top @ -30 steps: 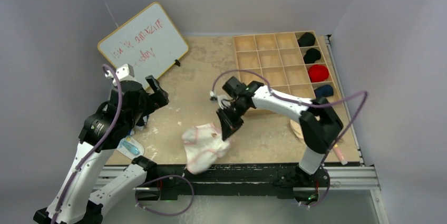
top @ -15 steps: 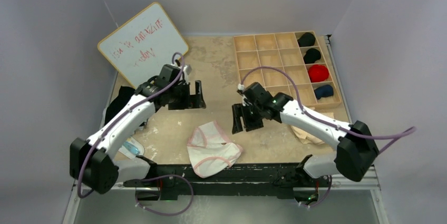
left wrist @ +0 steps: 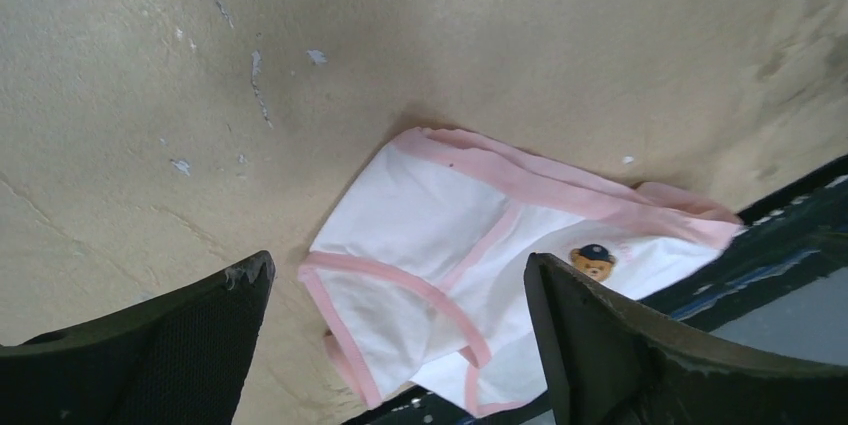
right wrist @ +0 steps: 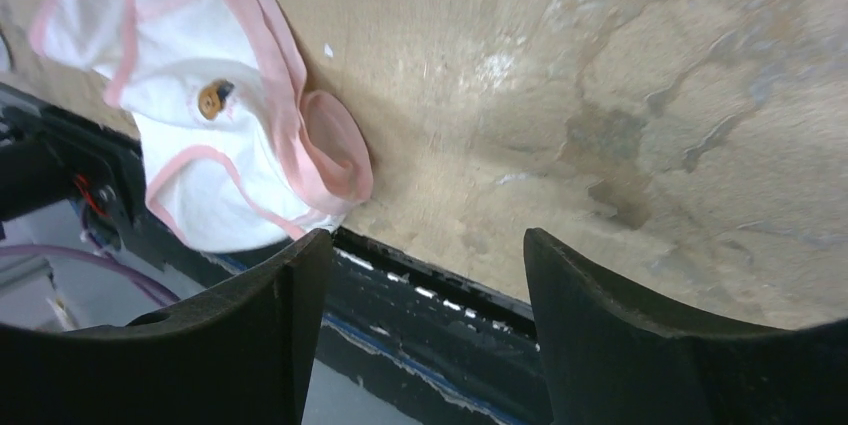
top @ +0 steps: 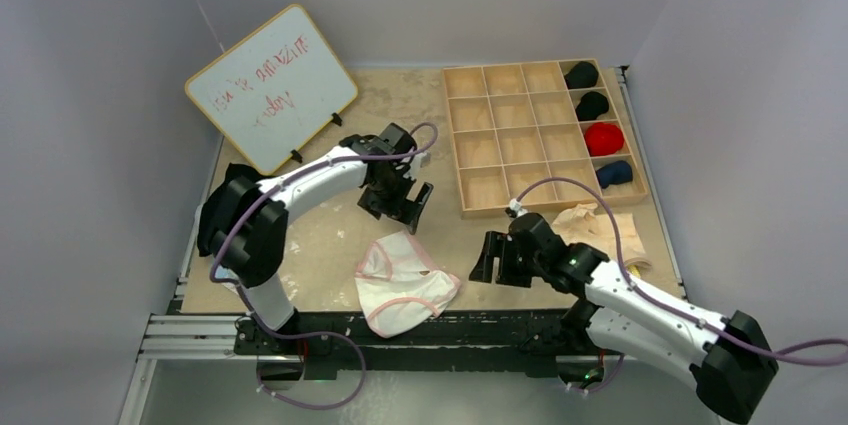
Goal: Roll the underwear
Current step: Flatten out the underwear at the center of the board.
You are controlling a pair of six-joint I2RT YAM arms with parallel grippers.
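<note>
top view, garment: the underwear (top: pixel 402 283) lies crumpled at the near middle of the bench (top: pixel 330 235), its lower part reaching over the front edge.
top view, left: left claw (top: pixel 400 217) is spread and hangs just behind the underwear, apart from it.
top view, right: right claw (top: pixel 497 270) is spread and empty, beside the garment on its right, not touching.
left wrist view: I see the underwear (left wrist: pixel 470 235) below the left claw (left wrist: pixel 398 275). It is white with pink trim and a small bear print (left wrist: pixel 594 261).
right wrist view: the underwear (right wrist: pixel 210 95) sits left of the right claw (right wrist: pixel 420 245), one pink hem curled up at the near edge.
handling, my judgement: light, limp cloth that will bunch and slide on the bench. The stitched pink waistband looks the firmest place to pinch. I would flatten it before rolling.
change from a second ago: then the right claw pinched the garment and the left arm was drawn back at the left. Now the cloth is dropped, the right arm has retreated and the left arm has swung in.
</note>
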